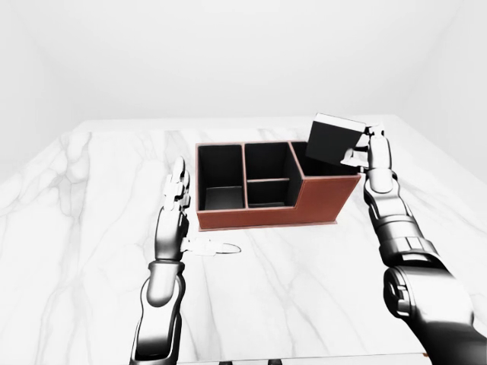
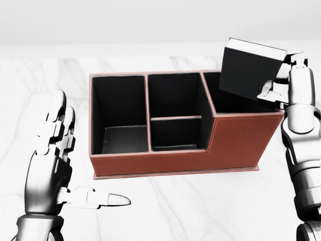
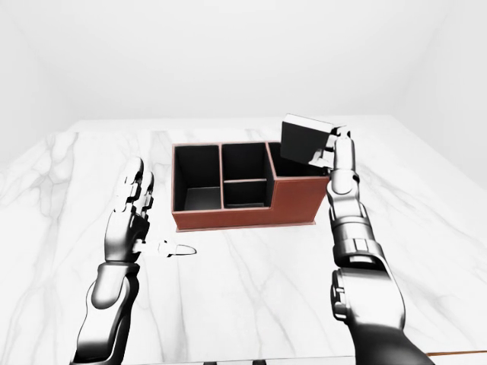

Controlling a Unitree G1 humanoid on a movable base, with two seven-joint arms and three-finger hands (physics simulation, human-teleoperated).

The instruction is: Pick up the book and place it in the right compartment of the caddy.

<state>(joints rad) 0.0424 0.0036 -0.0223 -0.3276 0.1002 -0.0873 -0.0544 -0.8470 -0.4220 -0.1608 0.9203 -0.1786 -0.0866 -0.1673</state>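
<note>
One white marble table [image 1: 304, 304] holds one brown leathery caddy [image 2: 241, 140], a box with four dark compartments. We grip one flat black book [image 2: 251, 70], tilted over the right compartment, with our right hand [image 2: 293, 83] closed on its right edge. Our left hand [image 2: 55, 150] is spread open, holding nothing.

Black book [image 2: 250, 75] with a white page edge along the top. Reddish-brown caddy [image 2: 200, 160], black inside every compartment, pale stitching near the rim. White marble table [image 2: 200, 211] with faint grey veins. Silver-grey metallic left hand [image 2: 52, 165] and right hand [image 2: 296, 93], darker joints. Plain white walls.
</note>
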